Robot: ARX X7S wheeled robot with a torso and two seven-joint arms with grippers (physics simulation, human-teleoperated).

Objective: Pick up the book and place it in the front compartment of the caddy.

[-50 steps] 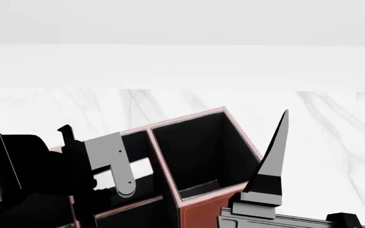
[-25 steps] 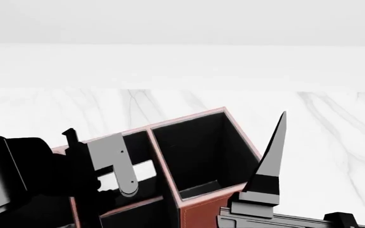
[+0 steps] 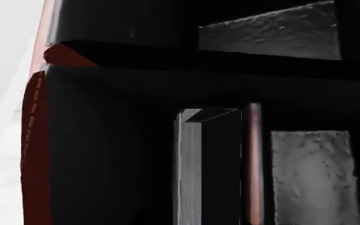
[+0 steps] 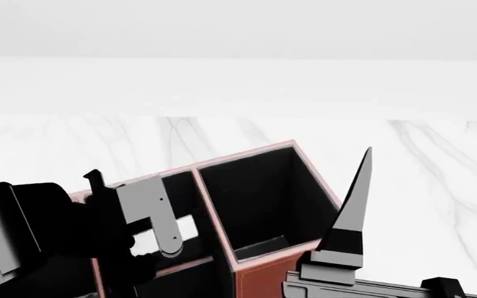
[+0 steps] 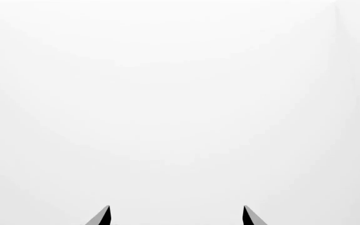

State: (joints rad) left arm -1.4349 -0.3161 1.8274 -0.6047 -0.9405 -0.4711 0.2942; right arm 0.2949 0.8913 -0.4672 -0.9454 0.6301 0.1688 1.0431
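The reddish-brown caddy with pale pink rims stands low in the middle of the head view. My left gripper hangs over its left compartment. A pale strip beside the grey finger looks like the book's page edge. In the left wrist view the black book stands upright inside the dark caddy, beside a pink divider rim. My own fingers are lost in the dark there. The right gripper points up beside the caddy's right wall. It is open and holds nothing.
White marble tabletop spreads behind and to the right of the caddy, with a plain white wall beyond. The caddy's large right compartment is black inside. Grey textured compartment floors show in the left wrist view.
The left gripper has sunk a little and shifted right, deeper over the caddy's left compartment. The right gripper has edged slightly left. The caddy has not moved.
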